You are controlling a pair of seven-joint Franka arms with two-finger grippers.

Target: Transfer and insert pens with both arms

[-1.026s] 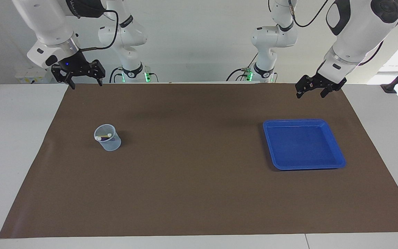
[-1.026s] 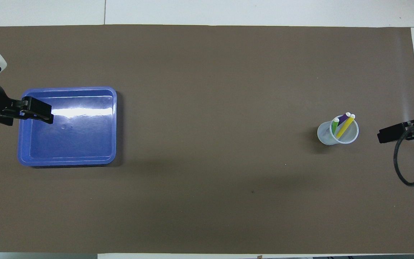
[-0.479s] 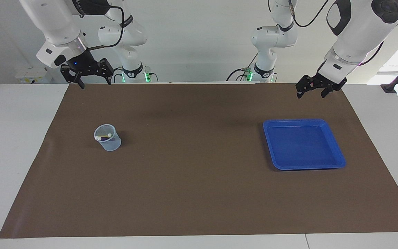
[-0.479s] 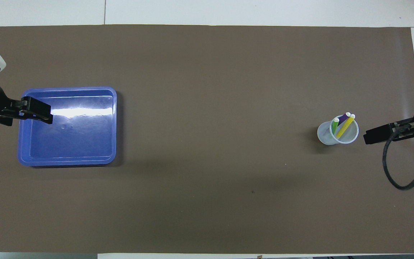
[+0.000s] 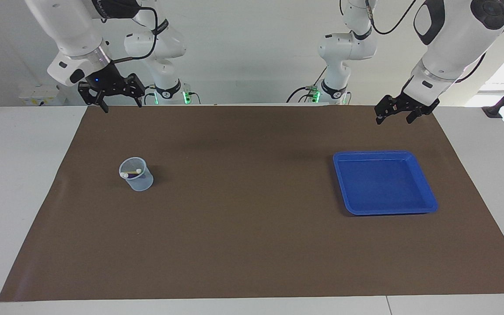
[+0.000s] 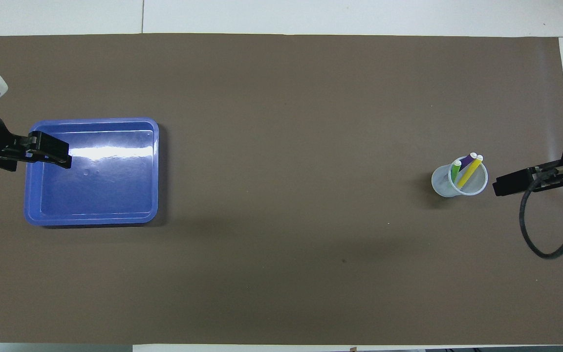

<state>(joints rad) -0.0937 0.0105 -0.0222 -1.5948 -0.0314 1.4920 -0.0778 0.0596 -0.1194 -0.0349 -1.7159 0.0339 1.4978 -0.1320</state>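
From my station I see all three pens standing in a clear plastic cup (image 5: pixel 136 174) on the brown mat (image 5: pixel 252 245), toward the right arm's end of the table; the green pen (image 6: pixel 455 170), purple pen (image 6: pixel 468 160) and yellow pen (image 6: pixel 470 171) lean together, pale ends up; the blue tray (image 5: pixel 427 199) sits well apart, toward the left arm's end; my right gripper (image 5: pixel 120 104) hangs released and holding nothing over the mat near the cup; my left gripper (image 5: pixel 394 117) hovers likewise, jaws spread, above the tray.
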